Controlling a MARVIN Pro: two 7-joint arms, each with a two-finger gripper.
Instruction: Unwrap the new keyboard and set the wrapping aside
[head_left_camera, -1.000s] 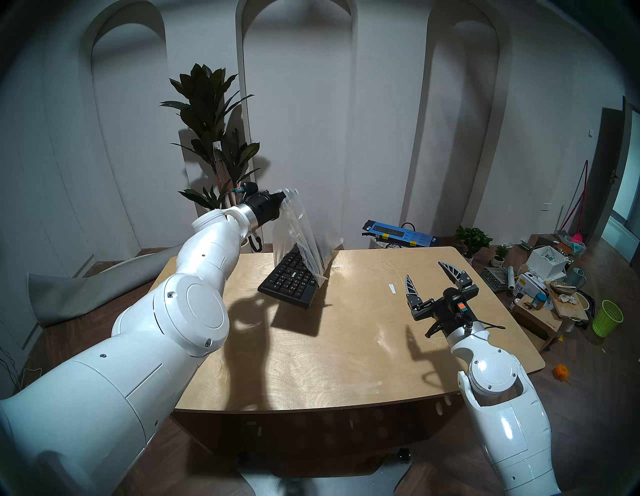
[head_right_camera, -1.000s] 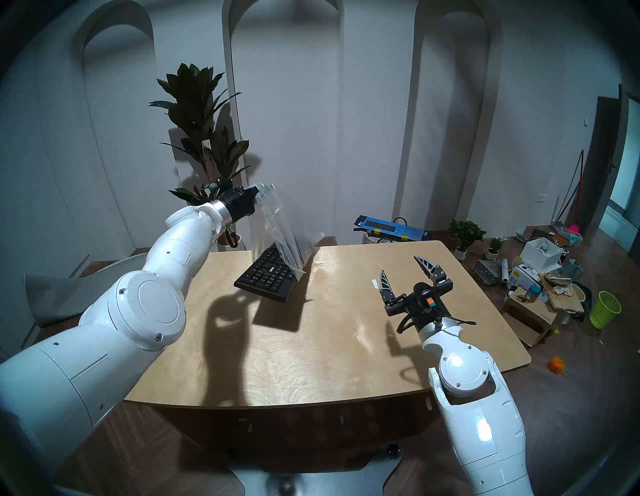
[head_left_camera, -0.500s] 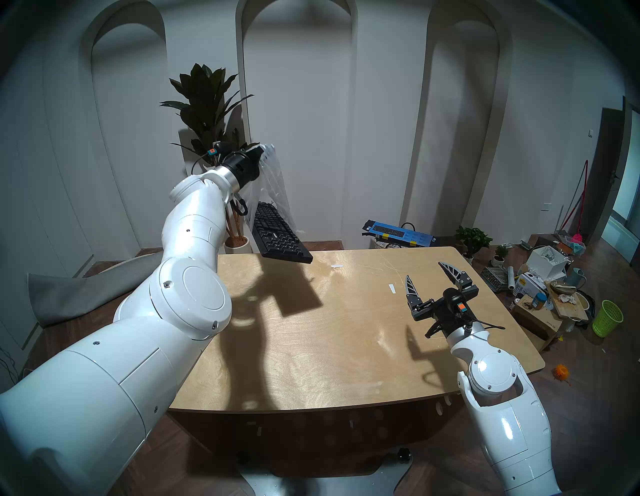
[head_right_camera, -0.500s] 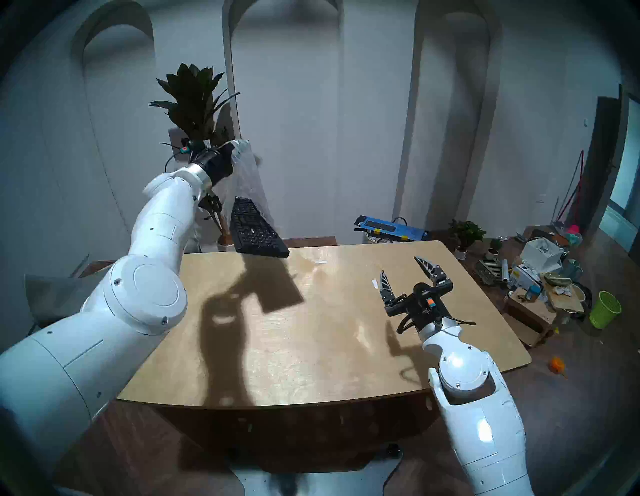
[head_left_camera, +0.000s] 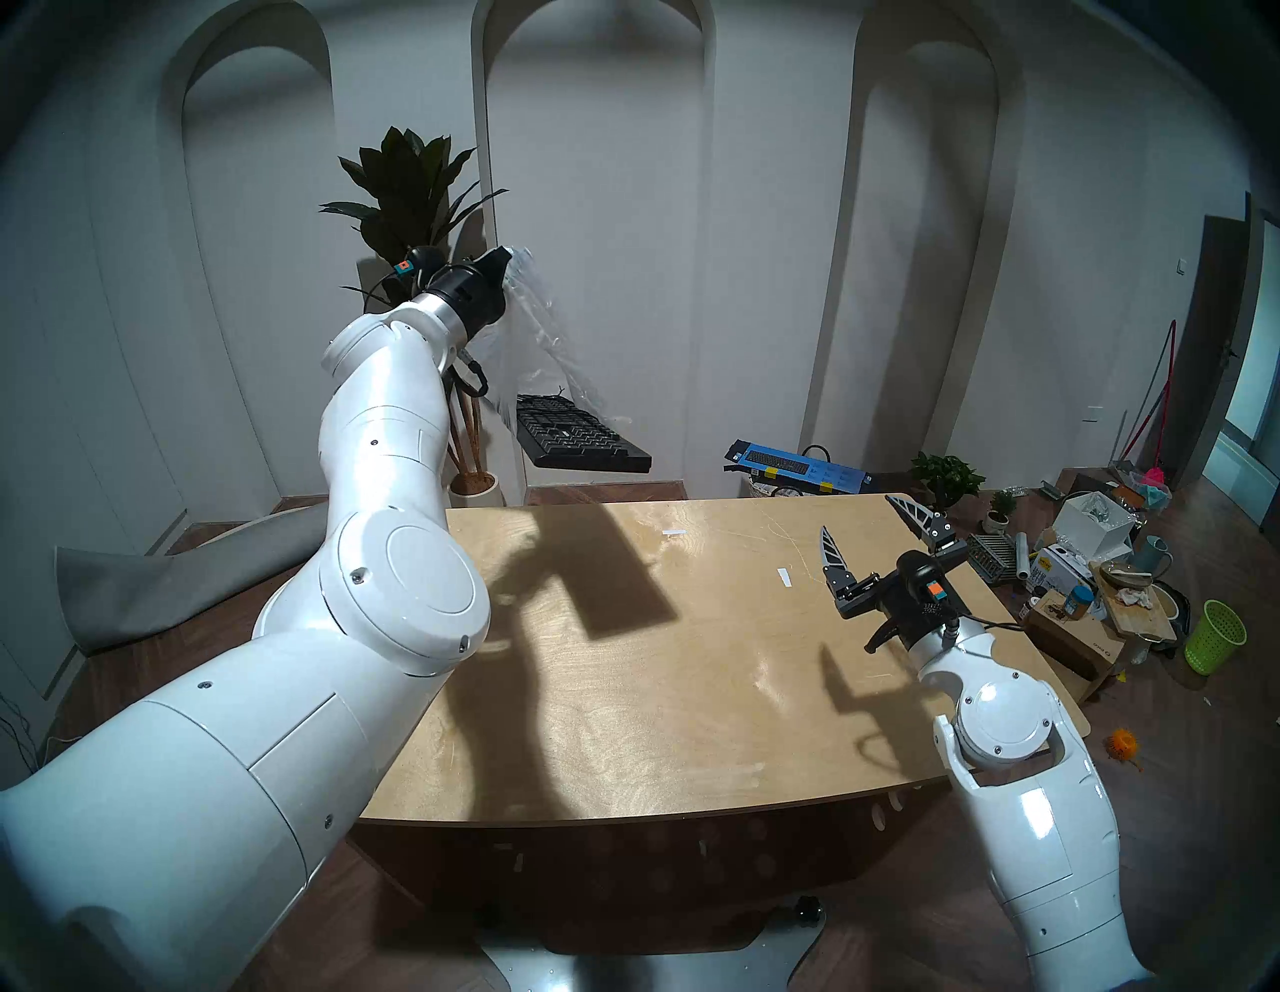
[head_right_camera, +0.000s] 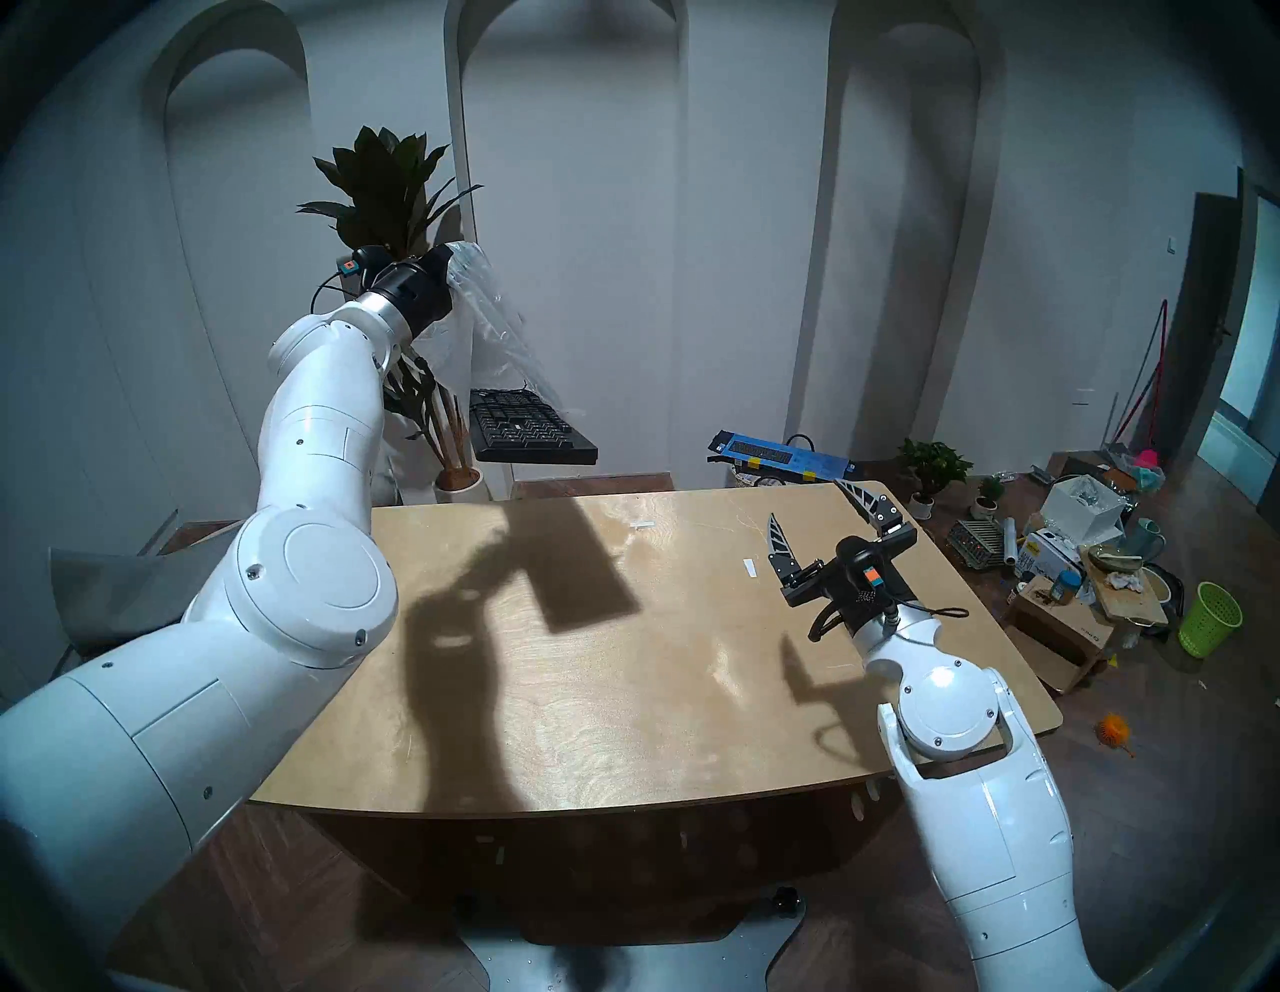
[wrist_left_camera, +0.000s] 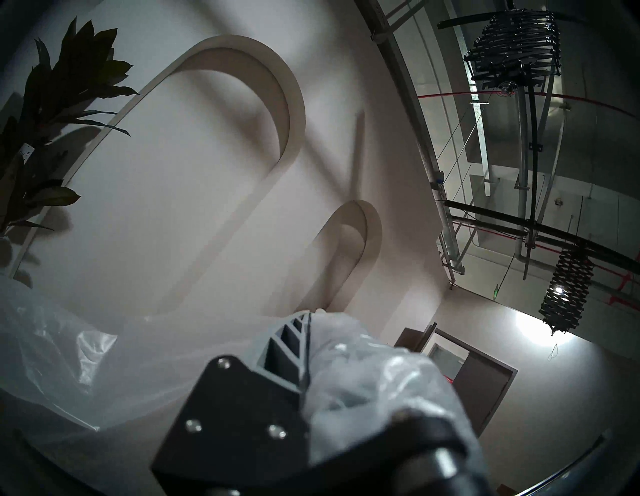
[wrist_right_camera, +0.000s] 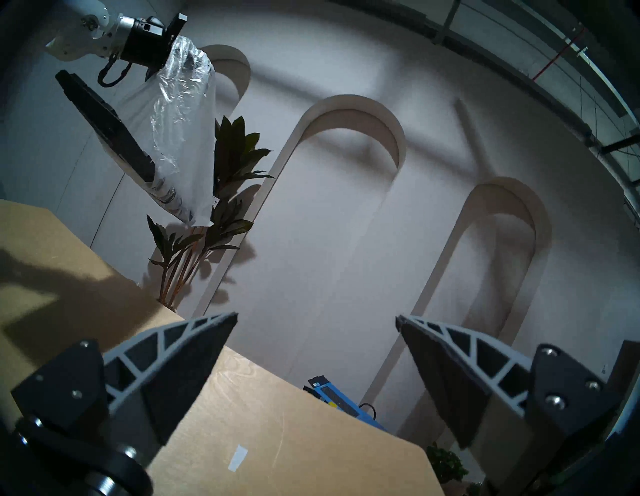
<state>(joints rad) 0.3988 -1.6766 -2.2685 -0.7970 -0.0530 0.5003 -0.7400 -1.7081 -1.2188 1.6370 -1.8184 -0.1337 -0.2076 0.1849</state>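
The left gripper (head_left_camera: 504, 262), fingers pinched on the bag (head_left_camera: 537, 325), holds it high above the surface's (head_left_camera: 692, 693) far left corner so the keyboard (head_left_camera: 578, 440) slides out; right gripper (head_left_camera: 869, 537) waits wide open.

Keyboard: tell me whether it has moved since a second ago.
Yes. The keyboard has gone up and back: it was tilted over the table, and now it hangs in the plastic bag above the far part of the table.
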